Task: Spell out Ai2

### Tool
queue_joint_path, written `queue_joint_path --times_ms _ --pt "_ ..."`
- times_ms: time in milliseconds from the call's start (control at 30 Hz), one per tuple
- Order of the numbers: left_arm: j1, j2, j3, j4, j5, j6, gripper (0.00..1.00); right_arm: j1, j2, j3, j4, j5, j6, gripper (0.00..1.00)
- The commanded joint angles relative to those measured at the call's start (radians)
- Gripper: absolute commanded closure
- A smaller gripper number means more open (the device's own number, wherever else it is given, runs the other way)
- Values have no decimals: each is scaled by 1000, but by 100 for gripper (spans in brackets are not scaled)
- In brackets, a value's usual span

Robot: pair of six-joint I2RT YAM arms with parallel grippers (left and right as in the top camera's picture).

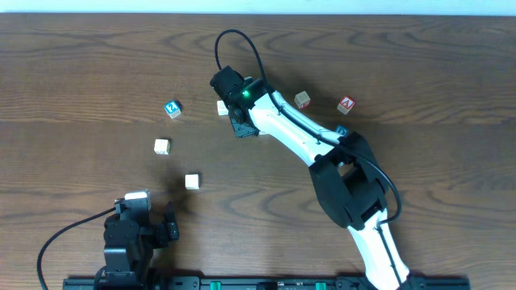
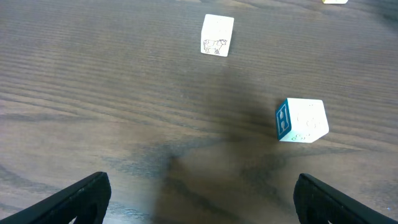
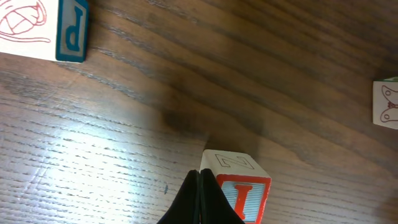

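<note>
The right pincer (image 3: pixel 200 179) is clenched, its two tips pressed flat together with nothing between them. They sit at the lower left corner of the red I cube (image 3: pixel 244 191); whether touching or just beside, I can't tell. Bare wood lies open to that cube's left and beyond it. The red A cube (image 1: pixel 346 105) stands right of the arm and the blue 2 cube (image 1: pixel 172 109) left of it, both well in from the table (image 1: pixel 81 56) edge. The left pincer (image 2: pixel 202 183) gapes wide, holding nothing.
</note>
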Motion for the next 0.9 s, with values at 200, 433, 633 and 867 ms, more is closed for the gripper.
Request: queue_joint_path --times_ms 200,433,633,867 --pt "-3 -6 -23 -33 -7 3 5 8 11 -6 -2 29 -14 98" --pt "-3 -6 -23 -33 -7 3 5 8 11 -6 0 41 -14 98" --pt "-3 -6 -23 -33 -7 3 5 8 11 -6 3 43 -14 98" --pt "-3 -6 -23 -33 -7 3 5 8 11 -5 41 42 -14 98"
